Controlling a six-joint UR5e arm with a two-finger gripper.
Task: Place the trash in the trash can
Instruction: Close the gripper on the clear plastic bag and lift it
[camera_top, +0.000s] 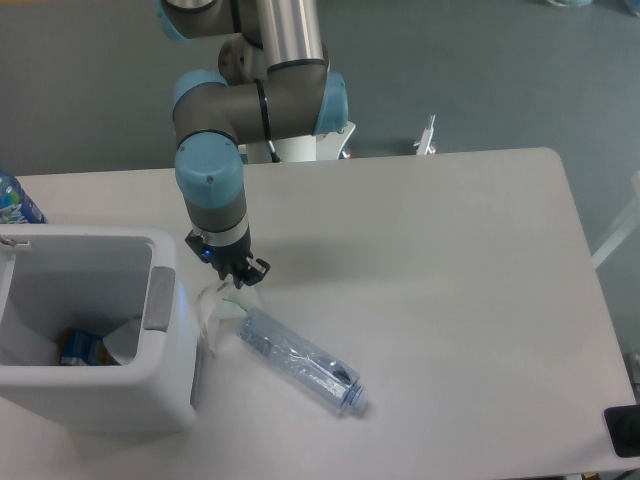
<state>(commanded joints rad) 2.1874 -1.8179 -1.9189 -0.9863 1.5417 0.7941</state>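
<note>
I see the crumpled whitish wrapper beside the white trash can, the crushed clear bottle just right, my gripper above the wrapper, its jaw state unclear.

I see a white table with rounded corners carrying everything, and the trash can, a white rectangular bin with a grey rim panel, sits at its front-left edge. Just right of the can lies a crumpled whitish wrapper, and just beyond that, further right of the can, a crushed clear bottle lies on its side, angled away from the can. Behind the can at the table's left edge I make out part of a blue-labelled bottle.
</note>
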